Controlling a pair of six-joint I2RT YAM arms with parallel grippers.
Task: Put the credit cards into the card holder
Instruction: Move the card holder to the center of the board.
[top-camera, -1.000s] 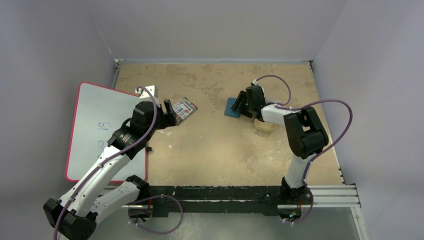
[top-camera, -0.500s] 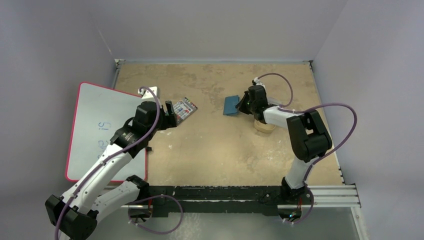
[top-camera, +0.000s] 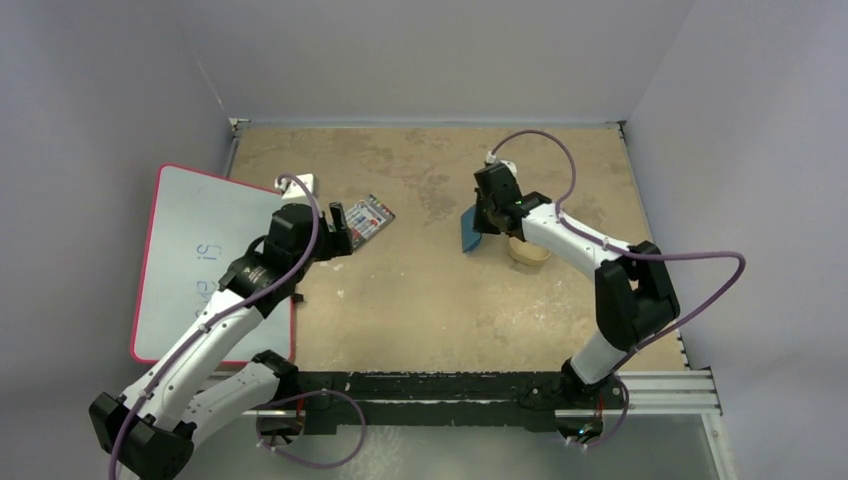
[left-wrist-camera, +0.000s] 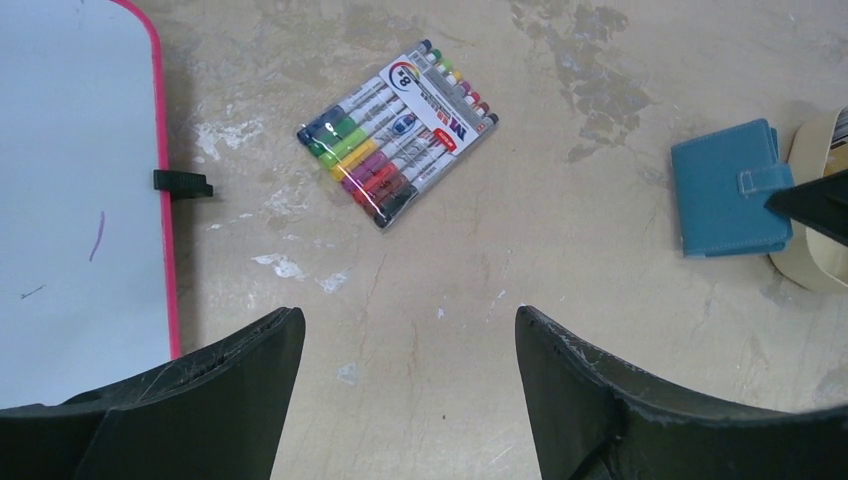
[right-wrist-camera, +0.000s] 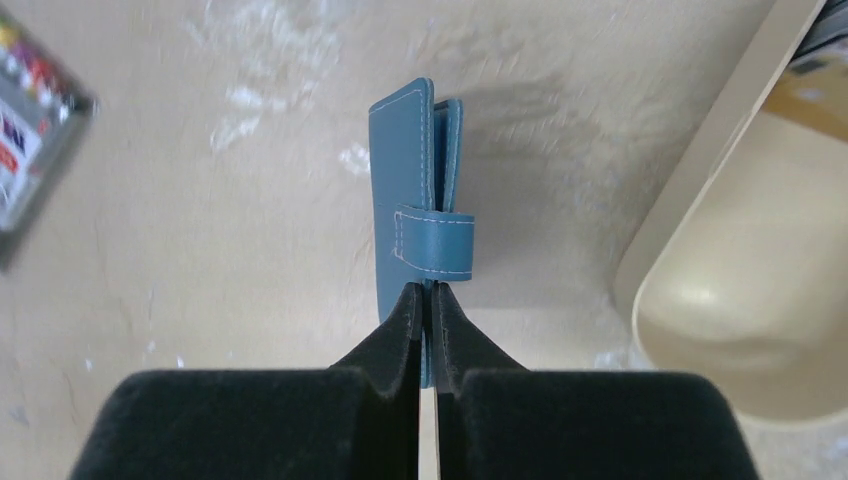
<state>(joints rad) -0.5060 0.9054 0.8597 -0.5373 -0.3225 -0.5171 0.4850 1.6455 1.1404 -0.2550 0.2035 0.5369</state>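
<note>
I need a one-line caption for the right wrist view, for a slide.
Right gripper shut on the closed teal card holder, beside a tan tray.

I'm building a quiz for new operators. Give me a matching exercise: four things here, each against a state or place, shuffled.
1 card holder
2 marker pack
3 whiteboard
4 left tool

A open, holding nothing
B pink-rimmed, at the far left
C pinched by the shut right tool
D flat on the table

Pairs: 1-C, 2-D, 3-B, 4-A
</note>
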